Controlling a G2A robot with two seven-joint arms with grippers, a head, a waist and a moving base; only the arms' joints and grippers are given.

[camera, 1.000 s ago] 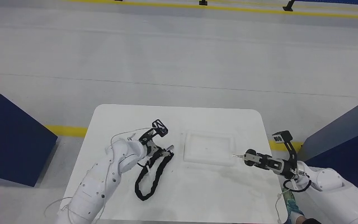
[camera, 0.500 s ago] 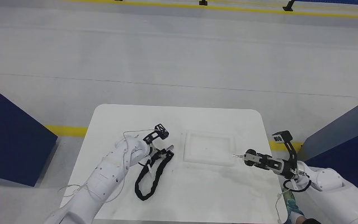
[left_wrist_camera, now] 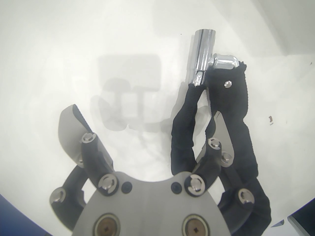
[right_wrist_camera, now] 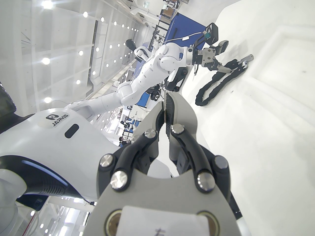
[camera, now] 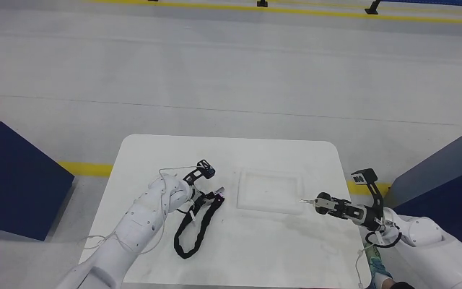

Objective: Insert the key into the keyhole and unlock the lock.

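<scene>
The left claw (left_wrist_camera: 144, 116) has been turned above the chain lock (camera: 193, 230), fingers apart around one strand; a grip is judged next. Well right of it, the key (camera: 306, 200) is kept clamped in the right claw (camera: 315, 201).

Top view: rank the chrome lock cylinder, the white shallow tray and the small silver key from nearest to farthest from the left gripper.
1. The chrome lock cylinder, at the end of the black fabric-sleeved chain, right beside the left gripper, jaws open.
2. The white shallow tray, mid-table, just beyond the cylinder.
3. The small silver key, across the tray, held in the right gripper.
</scene>
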